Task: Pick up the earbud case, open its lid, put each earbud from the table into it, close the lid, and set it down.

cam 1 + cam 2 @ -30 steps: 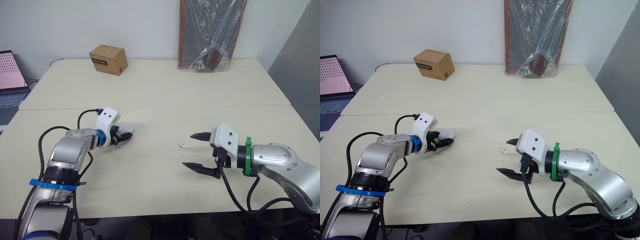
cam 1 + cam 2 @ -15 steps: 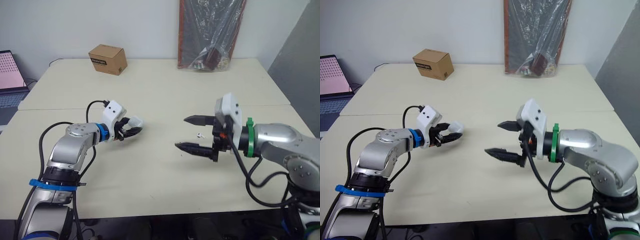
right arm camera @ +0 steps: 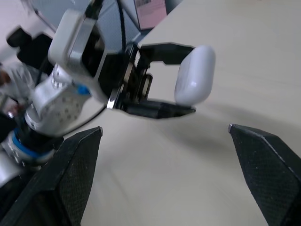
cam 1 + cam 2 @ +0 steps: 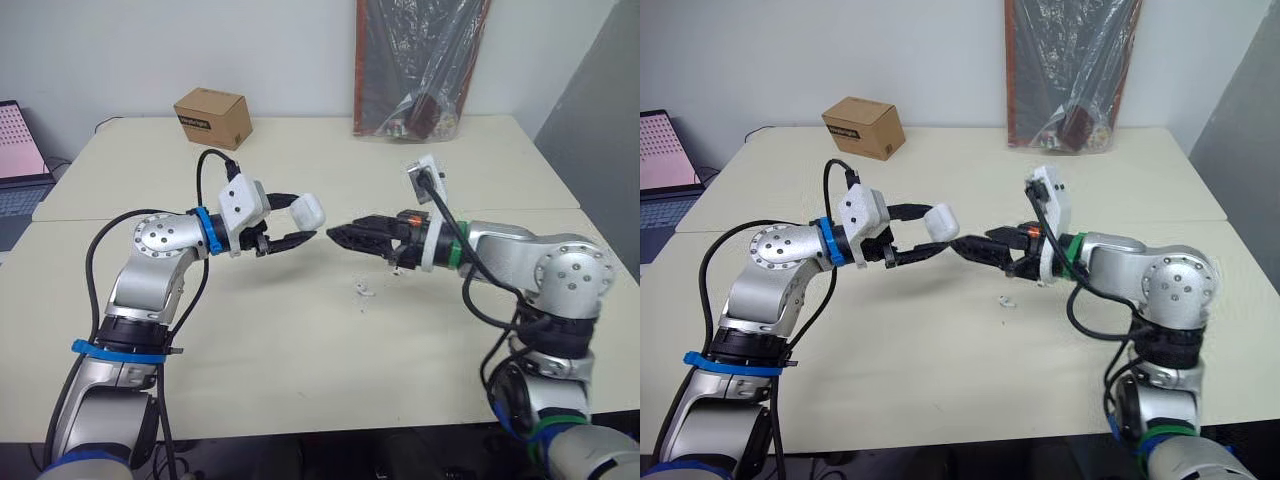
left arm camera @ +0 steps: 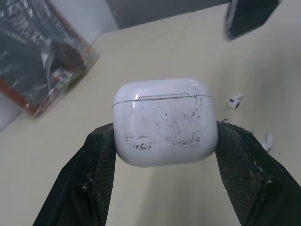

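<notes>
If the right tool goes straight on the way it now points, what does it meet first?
Probably the earbud case held in the left tool, directly ahead, though depth is unclear.

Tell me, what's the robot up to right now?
Left gripper shut on earbud case, lid closed, held aloft. Right gripper open, close by. Earbuds on table.

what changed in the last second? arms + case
The left gripper, shut on the earbud case, lifted it off the table and carried it toward the centre. The right gripper, open, rose from beside the earbud and swung in to point at the case, close to it. Unchanged: case lid closed, earbud on the table, cardboard box at the back.
</notes>
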